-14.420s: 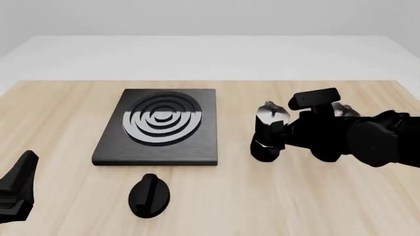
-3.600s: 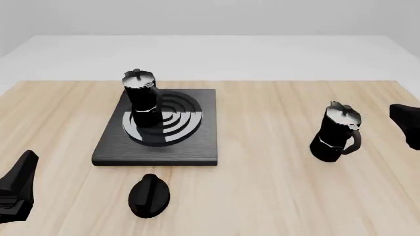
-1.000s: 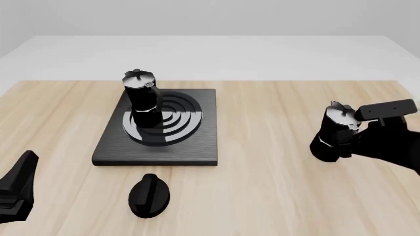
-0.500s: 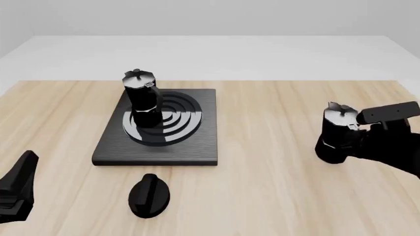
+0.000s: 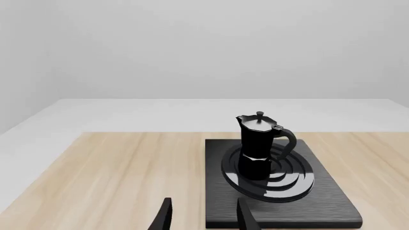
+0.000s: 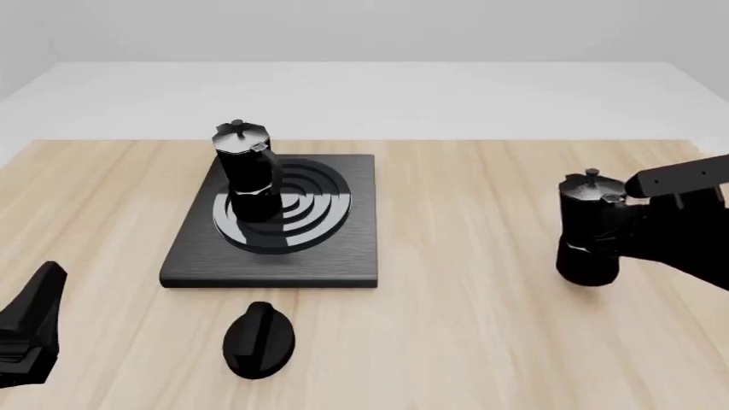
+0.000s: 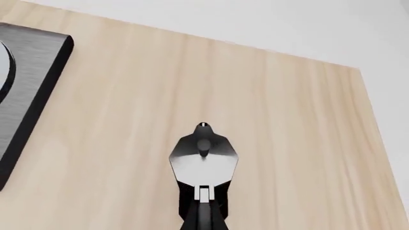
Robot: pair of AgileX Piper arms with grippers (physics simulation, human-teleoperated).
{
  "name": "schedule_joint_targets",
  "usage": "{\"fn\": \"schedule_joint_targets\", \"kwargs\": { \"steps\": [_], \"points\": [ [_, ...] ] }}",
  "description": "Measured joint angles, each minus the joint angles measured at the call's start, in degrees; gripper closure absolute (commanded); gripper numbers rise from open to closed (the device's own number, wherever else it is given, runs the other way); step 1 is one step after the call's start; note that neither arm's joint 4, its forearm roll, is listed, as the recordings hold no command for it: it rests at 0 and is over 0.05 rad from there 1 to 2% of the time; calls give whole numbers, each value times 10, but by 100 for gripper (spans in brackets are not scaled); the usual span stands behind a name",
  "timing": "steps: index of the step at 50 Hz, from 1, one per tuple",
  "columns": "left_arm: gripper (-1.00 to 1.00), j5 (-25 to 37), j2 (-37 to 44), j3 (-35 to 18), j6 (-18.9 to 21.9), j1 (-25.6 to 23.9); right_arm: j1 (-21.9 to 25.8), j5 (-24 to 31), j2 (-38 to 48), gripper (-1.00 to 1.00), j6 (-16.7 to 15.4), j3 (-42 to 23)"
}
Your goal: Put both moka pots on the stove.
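One moka pot (image 6: pixel 245 171) stands upright on the burner rings of the stove (image 6: pixel 341 248); it also shows in the left wrist view (image 5: pixel 259 148) on the stove (image 5: pixel 326 201). The second moka pot (image 6: pixel 589 239) is at the right, upright, gripped from its handle side by my right gripper (image 6: pixel 624 229). In the right wrist view I look down on its silvery lid (image 7: pixel 203 160), with the stove's corner (image 7: pixel 32 91) at the edge. My left gripper (image 6: pixel 29 329) is at the near left, open and empty, its fingertips (image 5: pixel 164 218) apart.
A flat oval black knob (image 6: pixel 259 339) lies on the wooden table in front of the stove. The table's right edge runs close to the right arm (image 6: pixel 684 248). The stove's right half (image 6: pixel 353 188) is bare.
The right gripper came up to the right-hand pot and closed on its handle side. The pot tipped, then came upright and rose a little. The left arm and the pot on the stove did not move.
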Motion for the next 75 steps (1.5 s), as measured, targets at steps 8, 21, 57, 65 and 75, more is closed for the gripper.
{"fn": "schedule_joint_targets", "kwargs": {
  "steps": [8,21,57,65,75],
  "points": [
    [-100,0,0,0,0,0,18,4,-6,100,10,-14],
    [-100,0,0,0,0,0,60,-18,-8,100,29,-25],
    [-100,0,0,0,0,0,208,-207,18,100,66,-29],
    [-100,0,0,0,0,0,226,-253,47,100,65,-38],
    [-100,0,0,0,0,0,243,-306,73,100,60,-53]
  ]
}}
